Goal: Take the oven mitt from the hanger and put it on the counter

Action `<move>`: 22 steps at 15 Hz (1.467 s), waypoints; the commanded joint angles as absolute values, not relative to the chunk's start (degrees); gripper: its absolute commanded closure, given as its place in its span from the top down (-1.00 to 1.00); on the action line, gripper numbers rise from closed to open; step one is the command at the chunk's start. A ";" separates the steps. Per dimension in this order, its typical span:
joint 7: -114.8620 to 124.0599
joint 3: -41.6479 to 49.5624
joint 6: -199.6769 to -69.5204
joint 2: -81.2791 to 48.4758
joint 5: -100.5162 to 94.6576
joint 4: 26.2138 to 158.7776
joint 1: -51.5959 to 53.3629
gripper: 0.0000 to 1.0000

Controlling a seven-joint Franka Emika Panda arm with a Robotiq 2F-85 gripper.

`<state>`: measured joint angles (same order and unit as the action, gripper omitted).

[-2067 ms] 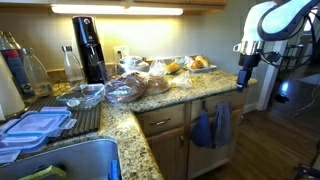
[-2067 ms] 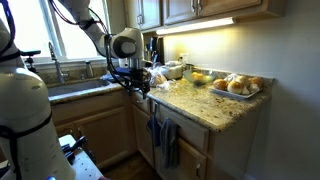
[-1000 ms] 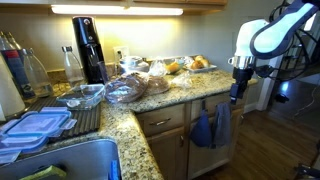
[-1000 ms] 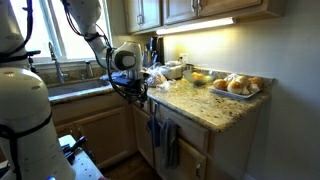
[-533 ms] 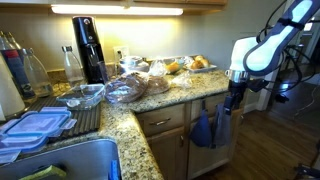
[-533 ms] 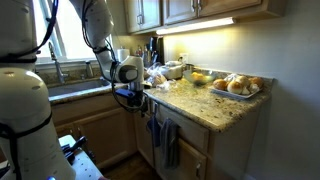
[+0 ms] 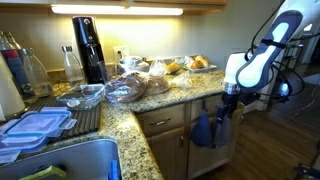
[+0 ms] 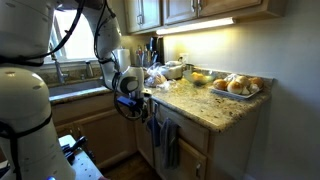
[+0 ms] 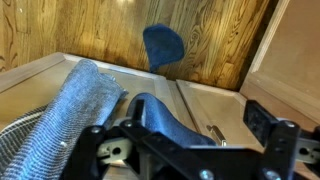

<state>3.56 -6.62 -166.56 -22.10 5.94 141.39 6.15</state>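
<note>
Oven mitt (image 7: 203, 131) hangs on the wooden cabinet front under the counter (image 7: 128, 125) edge, just beside a paler towel (image 7: 222, 124). Gripper (image 7: 227, 110) is at the towel's top, below the granite rim. In the wrist view its fingers are spread wide, clamping nothing. The counter holds a tray of bread rolls and a black machine (image 7: 88, 45). Dark wood floor (image 7: 270, 140).

A warm under-cabinet strip lamp (image 7: 118, 10) glares high above the black pincer (image 7: 226, 112), brightening the speckled beige granite counter (image 7: 165, 97). The light wooden cabinet fronts (image 7: 165, 145) beside the pincer lie dim. In the wrist view its frame blurs, while the wood grain beyond is sharp.
</note>
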 commanded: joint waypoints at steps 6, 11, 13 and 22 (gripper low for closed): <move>4.22 -8.44 -170.84 -26.88 7.07 139.11 5.88 1.00; 4.79 -7.93 -171.83 -27.91 6.90 138.48 6.53 1.00; 4.91 -8.33 -172.80 -30.49 7.37 137.29 6.24 1.00; 7.37 1.39 -184.45 -36.60 6.12 137.41 16.74 1.00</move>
